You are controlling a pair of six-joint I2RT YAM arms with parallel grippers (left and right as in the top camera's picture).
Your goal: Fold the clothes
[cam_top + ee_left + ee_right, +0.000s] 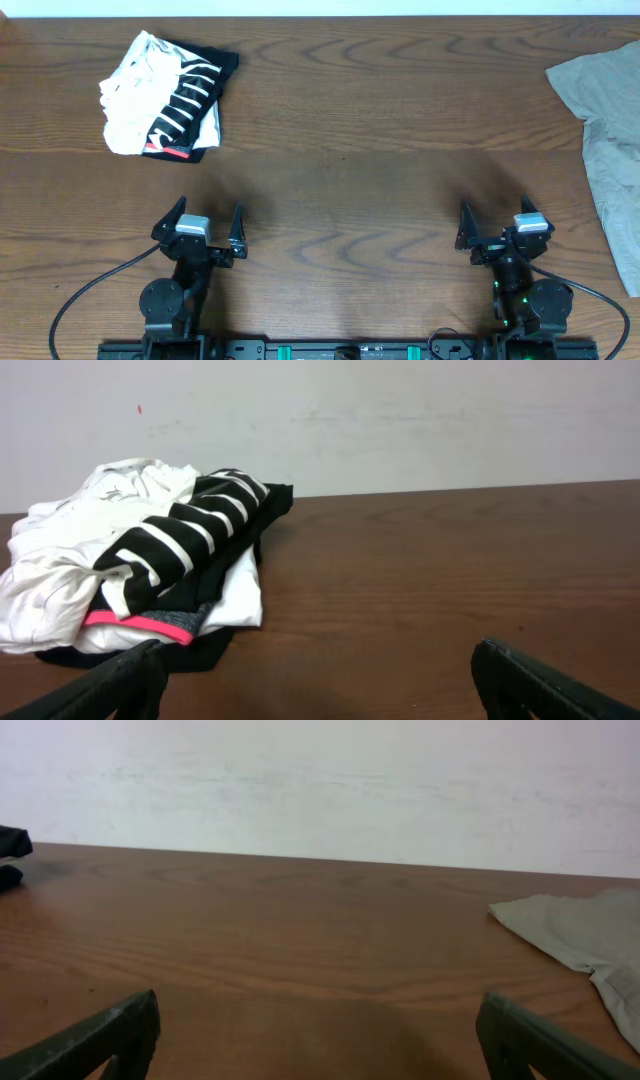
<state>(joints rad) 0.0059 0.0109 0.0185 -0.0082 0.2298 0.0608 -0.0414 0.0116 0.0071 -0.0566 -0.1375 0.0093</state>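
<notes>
A bundle of clothes [165, 95] lies at the table's far left: a crumpled white garment and a black one with white stripes over a black garment with a red-pink edge [140, 623]. A grey-beige garment [605, 130] is spread flat at the far right edge and shows in the right wrist view [585, 935] too. My left gripper [208, 215] stands open near the front edge, well short of the bundle, with nothing between its fingers. My right gripper [495, 218] is open and empty, left of the grey-beige garment.
The brown wooden table [340, 160] runs between the bundle and the grey-beige garment. A pale wall [400, 420] rises behind its far edge. Black cables [85, 290] trail from the arm bases at the front.
</notes>
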